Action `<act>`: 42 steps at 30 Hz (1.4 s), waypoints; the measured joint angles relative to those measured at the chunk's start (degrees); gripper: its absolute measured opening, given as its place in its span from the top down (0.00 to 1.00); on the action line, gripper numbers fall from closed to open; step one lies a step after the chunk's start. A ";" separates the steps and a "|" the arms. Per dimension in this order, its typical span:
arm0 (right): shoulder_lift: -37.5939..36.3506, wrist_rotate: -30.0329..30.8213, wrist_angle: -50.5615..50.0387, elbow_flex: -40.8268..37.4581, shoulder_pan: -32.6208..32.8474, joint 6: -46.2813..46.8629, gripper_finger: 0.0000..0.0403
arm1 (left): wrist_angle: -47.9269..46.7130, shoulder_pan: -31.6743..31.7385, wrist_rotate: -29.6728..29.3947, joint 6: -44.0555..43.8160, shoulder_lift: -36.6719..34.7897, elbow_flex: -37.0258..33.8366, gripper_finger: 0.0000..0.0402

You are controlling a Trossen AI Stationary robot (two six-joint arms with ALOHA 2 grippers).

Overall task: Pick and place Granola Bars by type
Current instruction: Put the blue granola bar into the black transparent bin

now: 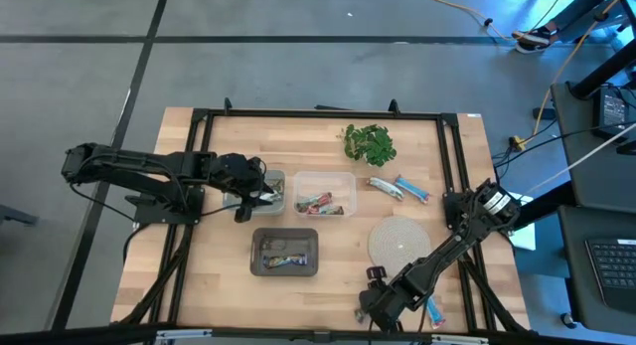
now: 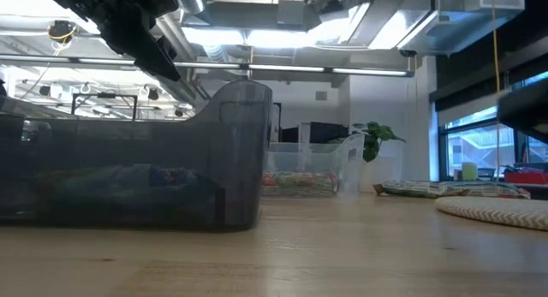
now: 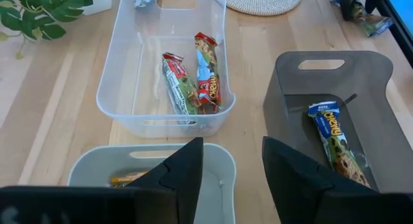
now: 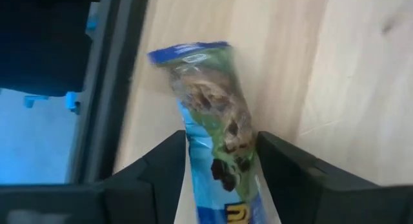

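Blue granola bar (image 4: 216,121) lies between the right tool's (image 4: 219,166) fingers.

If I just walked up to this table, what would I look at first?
Probably the right gripper at the table's near right edge, its fingers on either side of a shiny blue granola bar. Next, the three bins in the middle: the clear bin holds two green-and-red bars, the dark bin holds a blue bar. The left gripper hovers open over the pale bin.
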 joint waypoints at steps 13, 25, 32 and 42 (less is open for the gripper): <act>0.03 2.28 -1.10 0.00 -0.10 -2.40 0.67 | 0.04 0.01 0.00 0.00 0.00 0.00 0.62; 0.01 2.17 -1.10 0.31 -0.10 -0.47 0.82 | 0.17 -0.01 0.00 0.00 0.00 0.00 0.62; 0.12 1.87 -2.95 2.89 -0.30 -3.70 0.83 | 0.17 0.01 0.00 -0.02 0.00 0.00 0.63; 0.11 7.73 -15.42 11.79 -1.48 -10.28 0.84 | 0.17 -0.01 0.00 -0.02 0.00 0.00 0.62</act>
